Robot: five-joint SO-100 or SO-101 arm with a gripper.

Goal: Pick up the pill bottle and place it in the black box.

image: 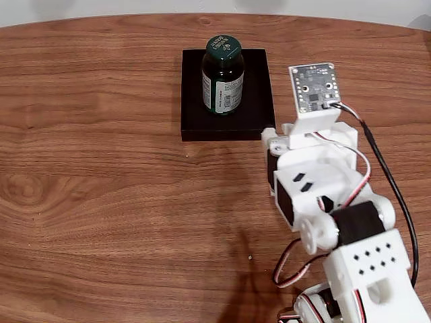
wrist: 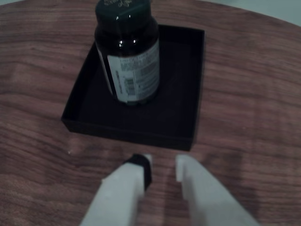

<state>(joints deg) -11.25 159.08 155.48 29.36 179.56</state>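
One pill bottle [wrist: 128,56] upright in black box [wrist: 197,84]; gripper [wrist: 162,165] near, seemingly empty.

- The table [image: 101,202] is wood, a warm reddish brown, with long grain lines running across it in the fixed view.
- A darker knot sits in the grain near the table's left edge in that view.
- The far edge of the table curves gently, like part of a round or oval top.
- Beyond that curved edge lies a pale, plain surface [image: 81,8]; whether it is wall or floor I cannot tell.
- The light is soft and even, with a faint sheen on the wood.
- In the wrist view the wood looks dimmer and more purplish, and a pale patch [wrist: 277,9] shows past the table's edge at top right.
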